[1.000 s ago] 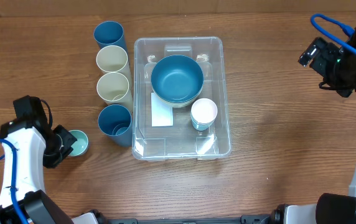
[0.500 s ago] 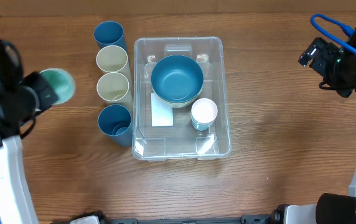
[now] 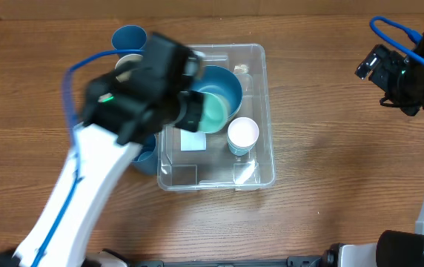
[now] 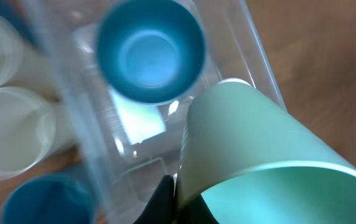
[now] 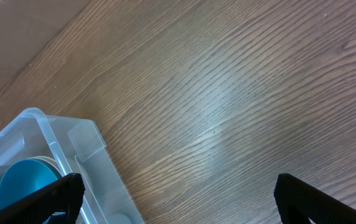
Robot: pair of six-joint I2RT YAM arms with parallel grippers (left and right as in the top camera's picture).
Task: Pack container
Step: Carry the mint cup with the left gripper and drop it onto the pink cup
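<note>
Overhead: container (image 3: 262, 104) sits mid-table with a blue bowl (image 3: 230, 85) inside; left gripper (image 3: 197, 113) hangs over it, pinching a green cup (image 3: 216, 115).
Left wrist: cup tilted above the container's inside.
Right wrist: right gripper (image 5: 178, 186) spread wide over bare wood, container corner at lower left.

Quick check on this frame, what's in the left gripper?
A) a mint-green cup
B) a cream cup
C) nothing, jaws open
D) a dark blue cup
A: the left gripper is shut on the wall of a mint-green cup, holding it over the container next to the blue bowl.
</note>
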